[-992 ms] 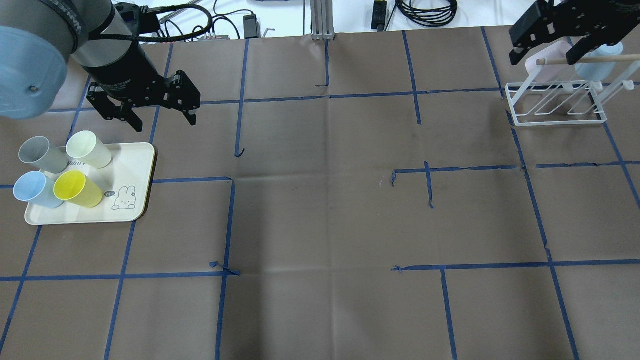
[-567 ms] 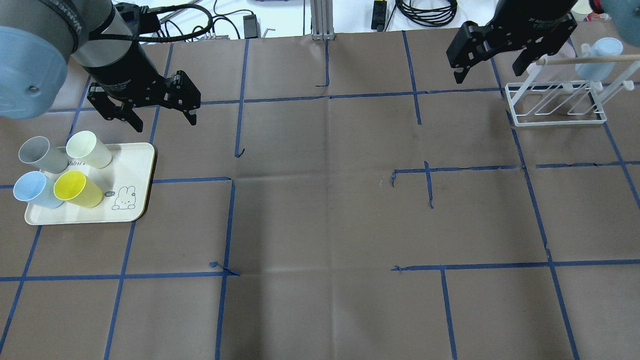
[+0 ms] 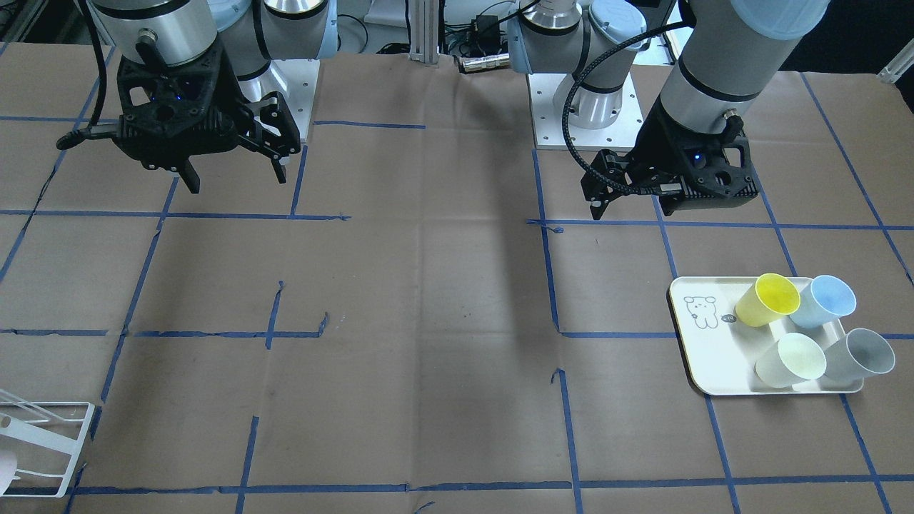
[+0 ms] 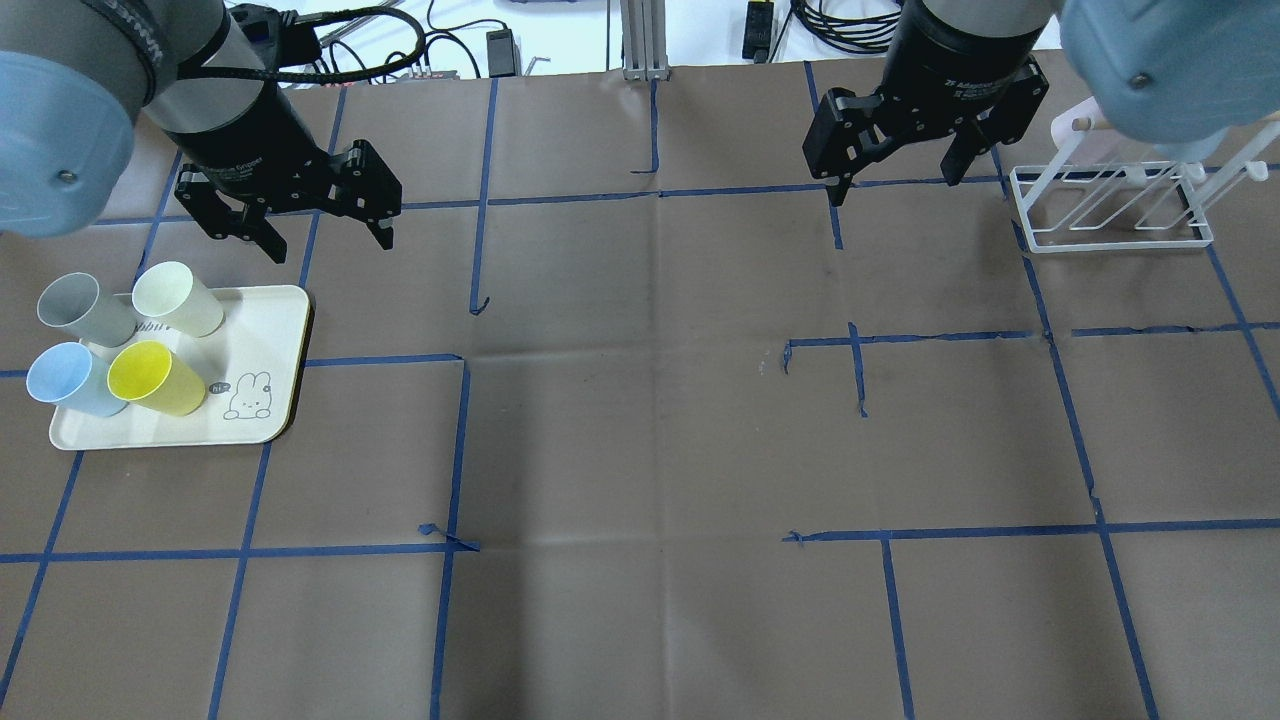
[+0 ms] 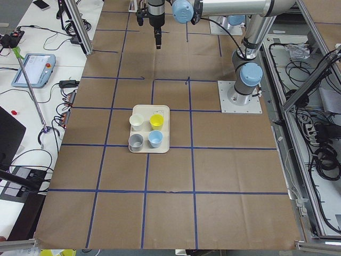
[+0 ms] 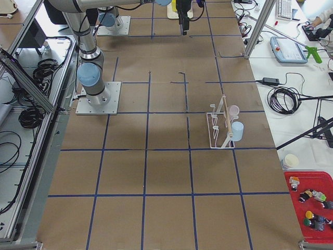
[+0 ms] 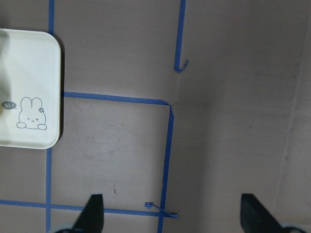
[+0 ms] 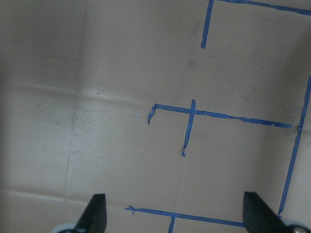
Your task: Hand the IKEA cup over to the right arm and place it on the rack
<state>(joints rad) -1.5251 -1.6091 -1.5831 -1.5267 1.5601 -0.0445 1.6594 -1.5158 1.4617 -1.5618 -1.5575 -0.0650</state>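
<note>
Brown paper with a blue tape grid covers the desk (image 4: 640,450). We see four cups (image 4: 150,378), grey, cream, blue and yellow, grouped mouths-up at one end of a cream tray (image 4: 265,330) on the left side. We take it they are staged there within the left arm's reach; none is picked up yet. The left pincer (image 4: 330,245) hovers just beyond the tray, spread wide and holding nothing, which we read as readiness to fetch one. The right pincer (image 4: 893,182), likewise released and bare, hangs near the rack (image 4: 1112,208), well apart from the cups, so a hand-over at mid-desk makes sense. A pink cup (image 6: 234,110) sits on the rack. The tray bears a rabbit (image 7: 30,114) saying "hi~"; we find no IKEA mark on any cup.
</note>
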